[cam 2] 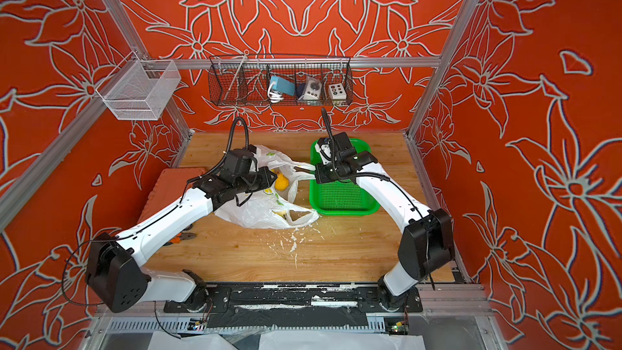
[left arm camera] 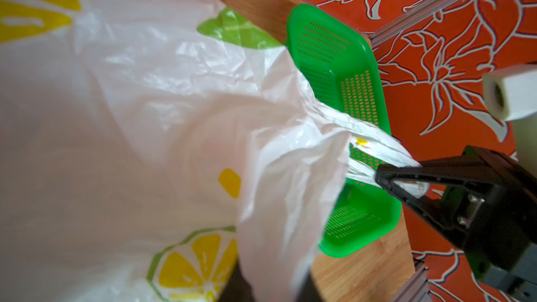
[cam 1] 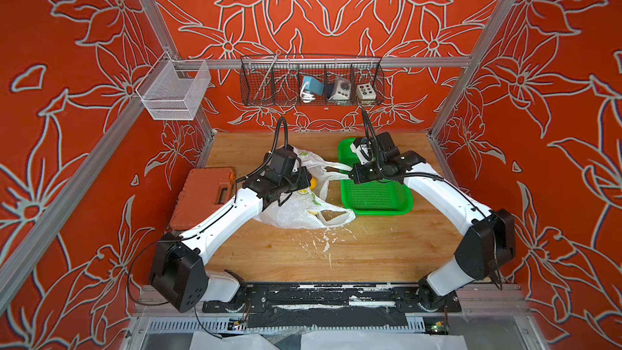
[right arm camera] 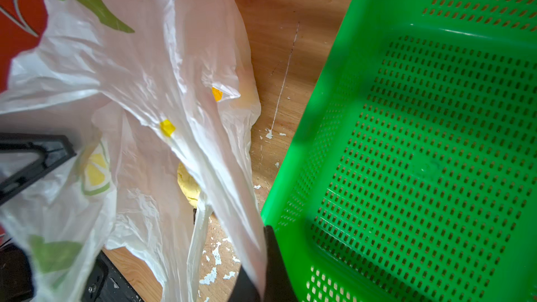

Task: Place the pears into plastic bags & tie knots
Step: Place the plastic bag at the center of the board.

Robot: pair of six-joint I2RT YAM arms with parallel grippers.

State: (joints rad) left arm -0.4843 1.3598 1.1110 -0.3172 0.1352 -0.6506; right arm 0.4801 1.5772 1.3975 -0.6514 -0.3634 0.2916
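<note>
1. 1 printed bag slumps on the worktop, no knot tied yet.
2. Left claw, jaws apart around a bag fold, hovers by an orange pear inside.
3. Right claw, clamped on a handle, stretches it toward the green tray, likely for tying.

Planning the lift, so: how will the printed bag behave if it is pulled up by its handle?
Probably floppy: the bag lies crumpled, and its handle is stretched into a thin strip in the shut right gripper. Likely saggy and bottom-heavy, with a pear visible in its opening. The thin film may slip or tear.
</note>
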